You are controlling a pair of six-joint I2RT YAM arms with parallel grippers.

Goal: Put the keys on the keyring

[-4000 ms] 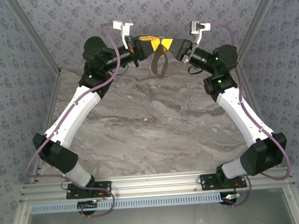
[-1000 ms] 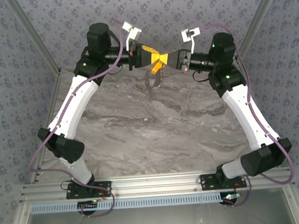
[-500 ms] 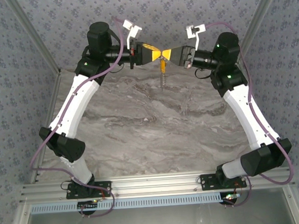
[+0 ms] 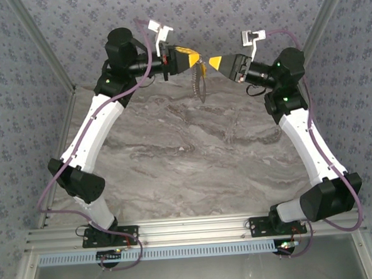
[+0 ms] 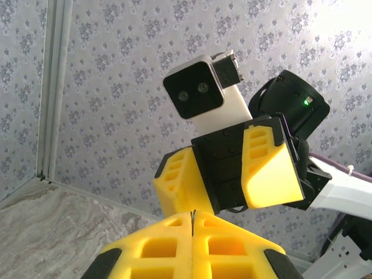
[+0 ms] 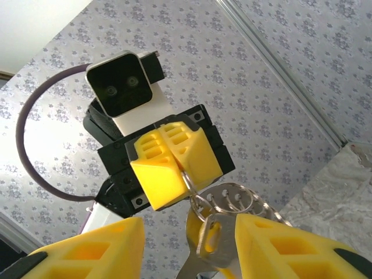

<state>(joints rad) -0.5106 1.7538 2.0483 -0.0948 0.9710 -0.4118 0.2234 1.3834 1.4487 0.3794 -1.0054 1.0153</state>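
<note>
Clamped on the keyring [image 4: 199, 82], my left gripper [image 4: 193, 57] holds it aloft — keys [image 6: 208, 241] dangle free (clear of the table [image 4: 193, 152]) while my right gripper [image 4: 213, 62] hangs open beside.

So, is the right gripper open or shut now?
Open: right gripper fingers stand wide apart; left gripper alone pinches the keyring.

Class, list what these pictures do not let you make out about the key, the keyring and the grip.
1. Top view: the keyring is too small and thin to tell loops from key.
2. Right wrist view: the key has its lower end cut off by the bottom edge.
3. Right wrist view: the left gripper, jaws shut, hides how much keyring it pinches.
</note>
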